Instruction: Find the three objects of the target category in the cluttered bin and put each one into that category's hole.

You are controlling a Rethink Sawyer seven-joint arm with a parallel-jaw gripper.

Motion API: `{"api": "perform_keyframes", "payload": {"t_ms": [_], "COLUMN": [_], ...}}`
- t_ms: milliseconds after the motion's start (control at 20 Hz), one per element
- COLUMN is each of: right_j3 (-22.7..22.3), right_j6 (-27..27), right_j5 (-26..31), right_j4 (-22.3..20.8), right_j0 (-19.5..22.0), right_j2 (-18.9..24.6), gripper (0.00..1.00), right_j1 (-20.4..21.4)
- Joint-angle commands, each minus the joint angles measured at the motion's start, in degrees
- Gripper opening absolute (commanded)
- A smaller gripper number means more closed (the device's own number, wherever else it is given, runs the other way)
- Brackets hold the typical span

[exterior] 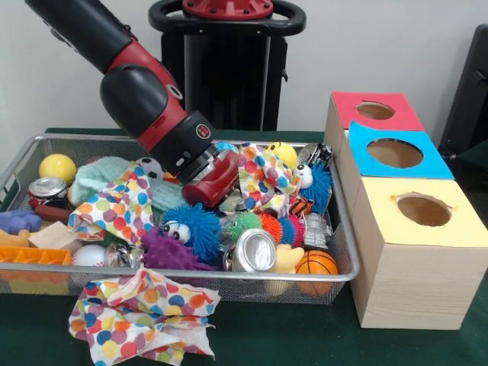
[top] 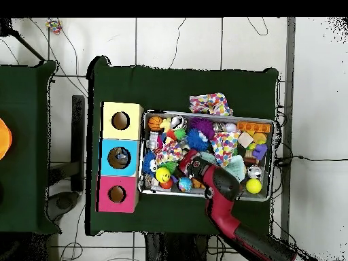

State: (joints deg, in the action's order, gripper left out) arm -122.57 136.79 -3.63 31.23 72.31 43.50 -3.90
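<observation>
Polka-dot cloth (exterior: 141, 316) lies crumpled on the green table cover (exterior: 290, 339), just outside the wire-mesh bin (exterior: 347, 252). Inside, fuzzy balls, cans and cloths crowd around the gripper (exterior: 213, 181); whether it grips anything cannot be told. Right of the bin stands the blue-topped hole (exterior: 395, 153), between red (exterior: 375, 110) and yellow (exterior: 424, 210) ones. White wall behind.

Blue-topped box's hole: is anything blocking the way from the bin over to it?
Nothing visible covers the blue-topped box's hole; it is open from above. The gripper is low among the toys in the wire-mesh bin, whose right rim and the taller box wall stand between them.
</observation>
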Motion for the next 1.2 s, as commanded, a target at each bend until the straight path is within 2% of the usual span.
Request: {"api": "perform_keyframes", "payload": {"t_ms": [50, 300, 350, 400, 550, 650, 700, 850, 900, 1050, 1150, 1200], "right_j3": [-6.3, -7.0, -6.9, -6.4, -8.1, -8.7, -8.5, -7.1, -6.1, 3.9, 15.4, 20.6], "right_j6": [16.7, 16.8, 16.5, 14.9, 17.4, 17.1, 15.9, 12.5, 10.2, -5.2, -19.7, -25.6], "right_j5": [1.0, 1.1, 1.3, 1.4, 2.1, 3.0, 4.2, 8.2, 10.1, 14.6, 12.4, 8.6], "right_j4": [0.3, 1.6, 1.9, 2.0, 4.0, 4.6, 4.9, 5.6, 5.4, 0.9, -7.3, -12.2], "right_j0": [-3.8, -4.8, -5.7, -8.3, -8.7, -10.2, -11.2, -12.2, -12.8, -20.9, -30.0, -35.1], "right_j2": [11.3, 11.2, 10.7, 7.9, 9.1, 7.8, 6.1, 2.6, 0.4, -15.8, -31.1, -38.5], "gripper": [1.00, 1.00, 1.00, 1.00, 1.00, 1.00, 1.00, 1.00, 1.00, 1.00, 1.00, 1.00], "right_j1": [-9.1, -6.4, -4.8, -0.4, 2.6, 6.6, 9.0, 11.8, 12.9, 16.9, 18.6, 19.2]}}
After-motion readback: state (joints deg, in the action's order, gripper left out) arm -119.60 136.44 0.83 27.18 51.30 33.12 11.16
